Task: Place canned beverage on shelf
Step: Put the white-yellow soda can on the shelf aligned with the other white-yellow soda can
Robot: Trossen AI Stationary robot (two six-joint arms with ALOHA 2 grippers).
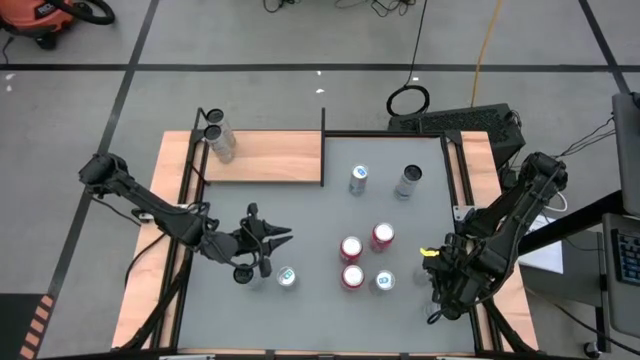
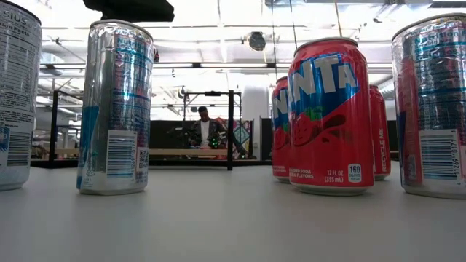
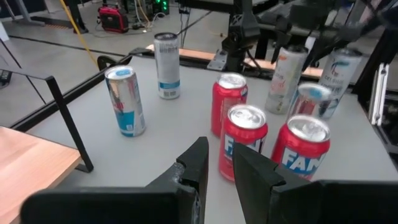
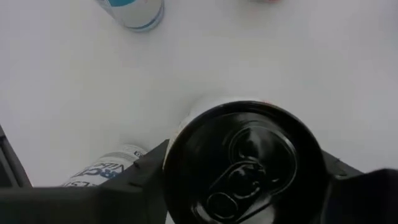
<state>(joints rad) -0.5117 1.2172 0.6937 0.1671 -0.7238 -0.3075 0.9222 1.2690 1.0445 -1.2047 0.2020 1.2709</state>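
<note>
Can (image 4: 244,163) between right gripper (image 1: 436,268) fingers, grip unclear; loose pinch risks tipping. Left gripper (image 3: 216,163) fingers nearly together, empty.

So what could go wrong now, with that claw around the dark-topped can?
The right gripper straddles a black-topped can; an off-centre squeeze could tip it. A silver can and three red cans stand close, so swinging toward the shelf might knock them. Two cans already crowd the shelf's far corner.
</note>
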